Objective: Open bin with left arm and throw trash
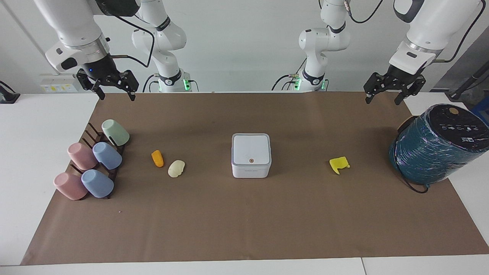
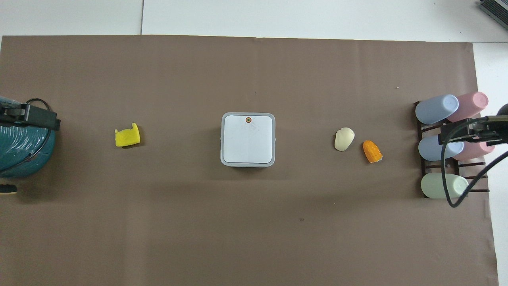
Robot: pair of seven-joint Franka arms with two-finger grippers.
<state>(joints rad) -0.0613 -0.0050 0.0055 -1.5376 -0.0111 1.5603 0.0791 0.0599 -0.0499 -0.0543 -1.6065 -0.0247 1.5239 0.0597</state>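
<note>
The left gripper (image 1: pixel 382 98) hangs in the air over the teal wrapped cylinder, at the left arm's end of the table, its two fingers spread wide apart with nothing between them. The right gripper (image 1: pixel 117 94) hangs likewise over the rack of pastel cups at the right arm's end, fingers parted and empty. The white bin (image 1: pixel 251 155) sits mid-mat with its lid shut flat (the orange dot lies on the lid's edge farther from the robots). The yellow lump (image 1: pixel 339 164) lies toward the left arm's end, between the bin and the teal wrapped cylinder (image 1: pixel 435 147). The cream lump (image 1: pixel 176 168) and orange lump (image 1: pixel 157 158) lie just beside each other, between the bin and the rack of pastel cups (image 1: pixel 93 164).
</note>
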